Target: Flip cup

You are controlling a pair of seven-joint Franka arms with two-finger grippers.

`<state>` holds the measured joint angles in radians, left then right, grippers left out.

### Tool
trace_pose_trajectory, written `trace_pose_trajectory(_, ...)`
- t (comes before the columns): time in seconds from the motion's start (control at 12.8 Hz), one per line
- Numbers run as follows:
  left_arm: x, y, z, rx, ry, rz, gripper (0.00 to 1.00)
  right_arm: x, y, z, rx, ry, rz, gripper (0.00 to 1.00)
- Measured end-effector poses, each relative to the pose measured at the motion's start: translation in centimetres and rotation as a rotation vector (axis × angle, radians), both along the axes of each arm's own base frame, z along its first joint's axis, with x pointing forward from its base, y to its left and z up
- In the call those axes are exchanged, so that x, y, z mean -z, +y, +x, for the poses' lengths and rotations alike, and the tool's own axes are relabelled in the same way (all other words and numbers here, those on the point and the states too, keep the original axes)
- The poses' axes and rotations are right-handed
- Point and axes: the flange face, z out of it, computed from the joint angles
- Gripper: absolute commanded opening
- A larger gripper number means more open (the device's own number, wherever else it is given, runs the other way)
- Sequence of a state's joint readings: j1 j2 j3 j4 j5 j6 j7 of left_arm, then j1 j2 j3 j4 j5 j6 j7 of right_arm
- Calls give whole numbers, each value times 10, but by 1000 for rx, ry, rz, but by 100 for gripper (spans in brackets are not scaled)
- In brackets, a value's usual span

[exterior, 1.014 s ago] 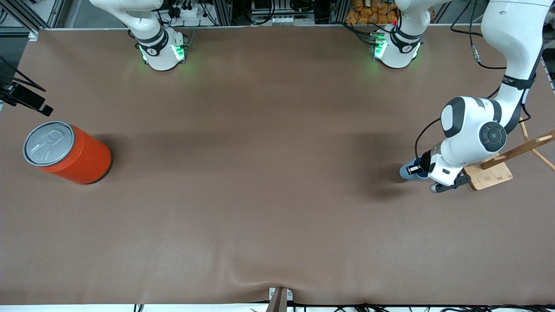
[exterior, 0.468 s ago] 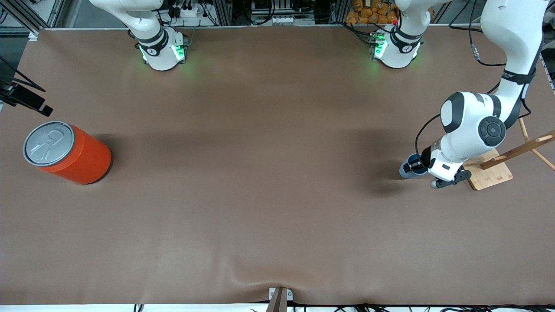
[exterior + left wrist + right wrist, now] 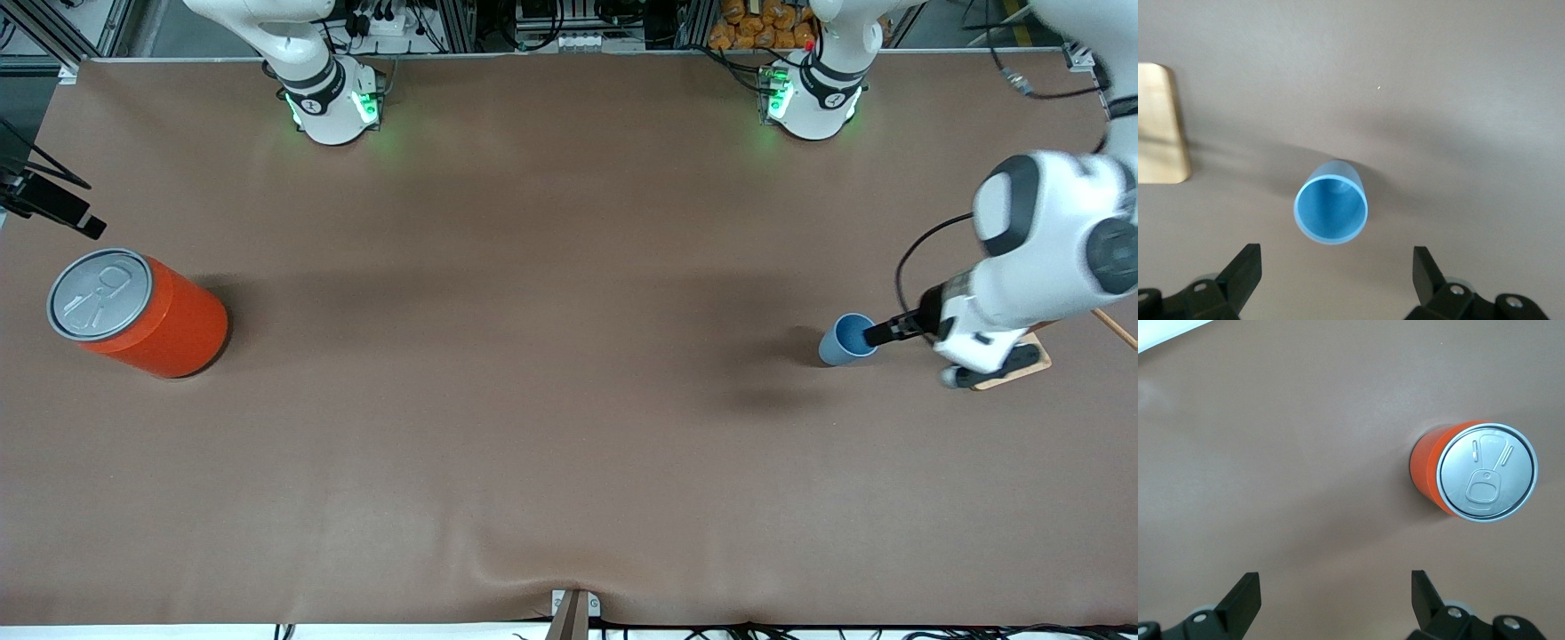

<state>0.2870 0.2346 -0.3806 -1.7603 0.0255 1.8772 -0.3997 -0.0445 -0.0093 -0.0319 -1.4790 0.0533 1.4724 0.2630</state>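
Note:
The small light blue cup (image 3: pixel 846 339) stands upright on the brown table, mouth up, its inside darker blue. It also shows in the left wrist view (image 3: pixel 1331 209). My left gripper (image 3: pixel 889 334) is open and empty, up above the cup and apart from it. In the left wrist view the left gripper (image 3: pixel 1335 273) has its fingers (image 3: pixel 1245 270) spread wider than the cup. My right gripper (image 3: pixel 1333 597) is open and empty, up over bare table near the orange can (image 3: pixel 1475 478). It shows partly at the left edge of the front view.
The large orange can (image 3: pixel 133 313) with a silver pull-tab top stands at the right arm's end of the table. A wooden board (image 3: pixel 1022 360) with a slanted stick lies under the left arm and shows in the left wrist view (image 3: pixel 1158 123). My right gripper (image 3: pixel 53 209) juts in above the can.
My left gripper has opened, let go of the cup and risen nearly straight up above it. The cup stays standing upright. The can has not moved.

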Motion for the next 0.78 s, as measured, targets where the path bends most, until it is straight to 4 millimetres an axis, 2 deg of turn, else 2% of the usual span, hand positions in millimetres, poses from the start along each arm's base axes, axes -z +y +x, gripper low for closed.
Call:
trace_pose_trajectory(0.23, -76, -15, 2, 51, -77, 58, 100, 0, -1, 0, 1, -1, 0, 100)
trace_pose_trajectory(0.39, -114, -44, -14, 120, -121, 138, 100, 0, -1, 0, 1, -2, 0, 100)
trace_pose_trajectory(0.55, -143, -69, -33, 155, -159, 162, 100, 0, -2, 0, 1, -1, -9, 100)
trace_pose_trajectory(0.78, -163, -75, -49, 151, -165, 122, 100, -1, -3, 0, 0, -5, -23, 100)
